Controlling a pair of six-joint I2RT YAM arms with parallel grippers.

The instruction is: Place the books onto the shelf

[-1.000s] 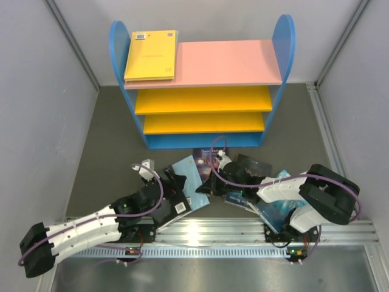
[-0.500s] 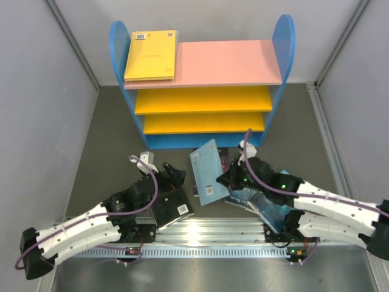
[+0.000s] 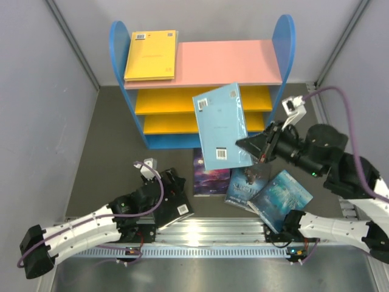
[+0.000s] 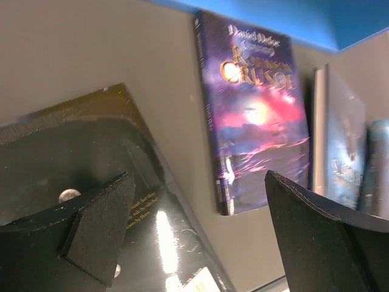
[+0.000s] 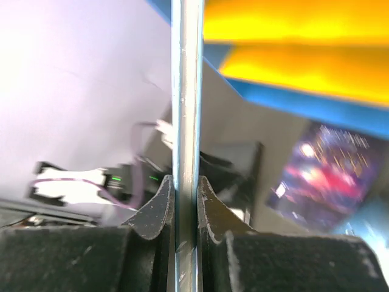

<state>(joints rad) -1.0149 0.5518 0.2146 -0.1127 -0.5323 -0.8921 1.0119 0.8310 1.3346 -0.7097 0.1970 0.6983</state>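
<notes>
Light blue book (image 3: 222,125) clamped in right jaws, left jaws wide over black book (image 3: 173,211)

The left arm (image 3: 79,230) and right arm (image 3: 328,155) have white-and-black shells, purple cables and black jaws.

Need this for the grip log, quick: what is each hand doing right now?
Left hand: open, holding nothing.
Right hand: closed on the edge of the light blue book.

You had a dark grey tabletop (image 3: 109,134) enclosed by pale grey walls (image 3: 36,121), with an aluminium rail (image 3: 213,231) along its near edge.
</notes>
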